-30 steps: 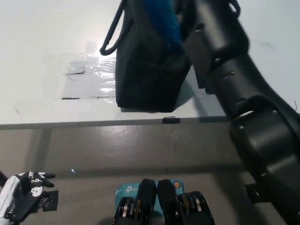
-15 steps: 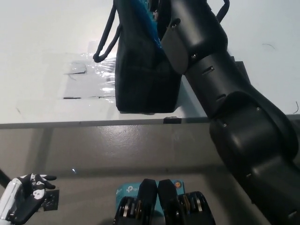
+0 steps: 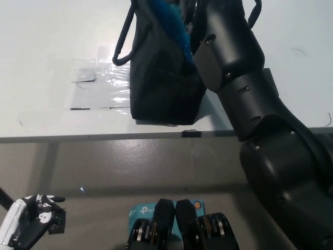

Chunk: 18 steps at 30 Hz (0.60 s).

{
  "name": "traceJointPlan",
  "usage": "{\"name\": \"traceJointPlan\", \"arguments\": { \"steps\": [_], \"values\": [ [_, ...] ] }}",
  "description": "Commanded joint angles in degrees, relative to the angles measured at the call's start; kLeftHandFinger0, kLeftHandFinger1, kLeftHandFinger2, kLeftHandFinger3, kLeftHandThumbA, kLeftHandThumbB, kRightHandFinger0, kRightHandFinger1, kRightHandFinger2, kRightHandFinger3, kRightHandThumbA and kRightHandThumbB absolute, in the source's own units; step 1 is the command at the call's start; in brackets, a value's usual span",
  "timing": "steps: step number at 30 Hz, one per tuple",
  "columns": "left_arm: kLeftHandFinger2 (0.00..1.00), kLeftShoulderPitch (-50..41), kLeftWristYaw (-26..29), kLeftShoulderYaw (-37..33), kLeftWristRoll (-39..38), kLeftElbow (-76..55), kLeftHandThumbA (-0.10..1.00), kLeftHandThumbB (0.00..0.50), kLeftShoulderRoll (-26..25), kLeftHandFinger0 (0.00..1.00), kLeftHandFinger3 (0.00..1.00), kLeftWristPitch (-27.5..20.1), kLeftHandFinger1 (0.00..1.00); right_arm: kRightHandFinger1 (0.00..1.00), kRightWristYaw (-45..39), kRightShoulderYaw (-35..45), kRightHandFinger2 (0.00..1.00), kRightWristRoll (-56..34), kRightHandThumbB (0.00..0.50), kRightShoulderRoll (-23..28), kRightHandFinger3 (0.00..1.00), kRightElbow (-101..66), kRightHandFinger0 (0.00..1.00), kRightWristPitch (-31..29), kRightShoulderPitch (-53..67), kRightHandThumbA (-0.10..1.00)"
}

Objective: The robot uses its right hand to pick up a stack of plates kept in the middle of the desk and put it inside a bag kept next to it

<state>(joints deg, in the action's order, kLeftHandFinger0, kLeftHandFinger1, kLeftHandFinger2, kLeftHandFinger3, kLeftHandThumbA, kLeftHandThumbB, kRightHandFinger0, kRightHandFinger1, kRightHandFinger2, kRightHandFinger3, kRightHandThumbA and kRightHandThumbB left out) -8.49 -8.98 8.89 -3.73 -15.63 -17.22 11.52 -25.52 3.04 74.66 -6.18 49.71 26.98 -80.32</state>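
Fingers of the right hand: can't tell, they're hidden above the top edge, over the bag (image 3: pixel 164 78) mouth at upper centre. Plates prob. the blue bit (image 3: pixel 171 21) in the opening. Your right arm (image 3: pixel 244 99) swung back right since 0.5 s ago; likely the drop-in stage. Left hand (image 3: pixel 31 226) rests lower left, fingers loosely apart, empty.
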Motion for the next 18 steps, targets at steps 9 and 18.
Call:
{"name": "traceJointPlan", "arguments": {
  "steps": [9, 18],
  "values": [
    [0.63, -0.5, -0.8, -1.2, 1.3, -1.6, -0.10, 0.484, -1.6, 0.50, 0.67, -1.9, 0.55, 1.00, 2.4, 8.6, 1.00, 1.0, 0.113, -3.0, 1.00, -2.1, 1.00, -0.1, 0.1, 0.32],
    [0.63, -0.5, -0.9, -1.6, 1.3, -1.7, -0.10, 0.478, -1.9, 0.51, 0.69, -2.3, 0.56, 1.00, -1.8, 4.1, 1.00, 0.7, 0.353, -2.4, 1.00, -0.9, 1.00, -0.1, -0.3, 0.89]
  ]
}}
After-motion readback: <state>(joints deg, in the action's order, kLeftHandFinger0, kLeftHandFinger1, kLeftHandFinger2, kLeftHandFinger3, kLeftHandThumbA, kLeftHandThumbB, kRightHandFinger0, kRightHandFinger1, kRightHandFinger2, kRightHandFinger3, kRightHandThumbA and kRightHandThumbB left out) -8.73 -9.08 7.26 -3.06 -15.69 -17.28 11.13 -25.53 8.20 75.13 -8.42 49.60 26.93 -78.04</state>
